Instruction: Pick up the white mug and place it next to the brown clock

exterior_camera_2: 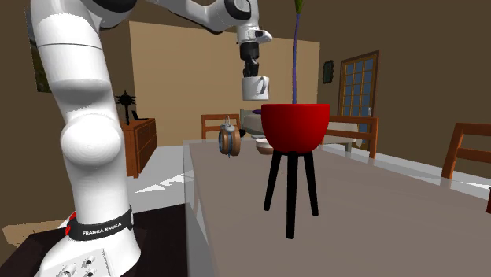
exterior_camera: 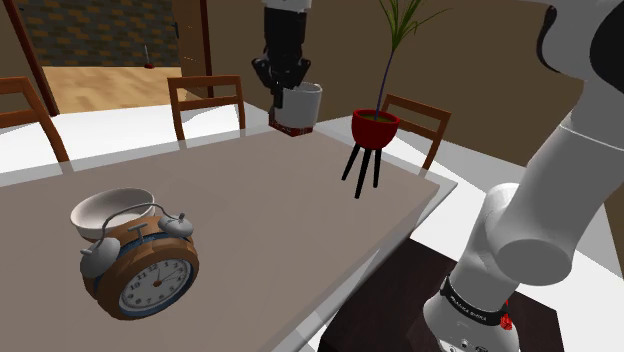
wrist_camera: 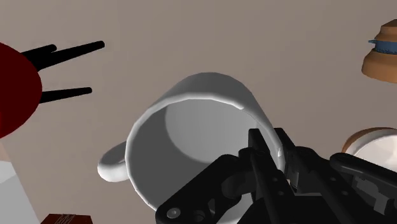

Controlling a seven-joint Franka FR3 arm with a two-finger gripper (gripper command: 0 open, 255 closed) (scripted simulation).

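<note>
The claw [exterior_camera: 290, 90] holds the mug [exterior_camera: 303, 104] up in the air, over the far end of the counter [exterior_camera: 250, 210]. The claw is narrow, shut on the mug's wall. In the wrist view 1 finger [wrist_camera: 261, 153] sits inside the rim & the other is outside. The mug is white, w/ its mouth up twd the claw. Its handle [wrist_camera: 113, 167] sticks out on the side away from the fingers. The mug touches nothing but the claw.

In the shoulder view a small red-brown block [exterior_camera: 293, 127] shows just below the mug, at the counter's far edge.

The clock [exterior_camera: 140, 270] stands at the near end of the counter, at the shoulder view's lower left, well apart from the mug. It's brown & round w/ a white face, a blue ring & 2 grey bells on top. A white bowl [exterior_camera: 105, 212] sits just behind it, v. close. Can't tell if they touch.

A red pot [exterior_camera: 375, 127] on 3 black legs stands on the counter, to the shoulder view's right of the mug, near the edge. A thin green plant [exterior_camera: 395, 40] grows out of it. In the 2nd exterior view the pot is big & close. There the mug hangs higher than the pot's rim, & the clock is far back.

Brown chairs [exterior_camera: 207, 100] stand round the counter. The white arm [exterior_camera: 540, 200] rises at the shoulder view's right.
</note>
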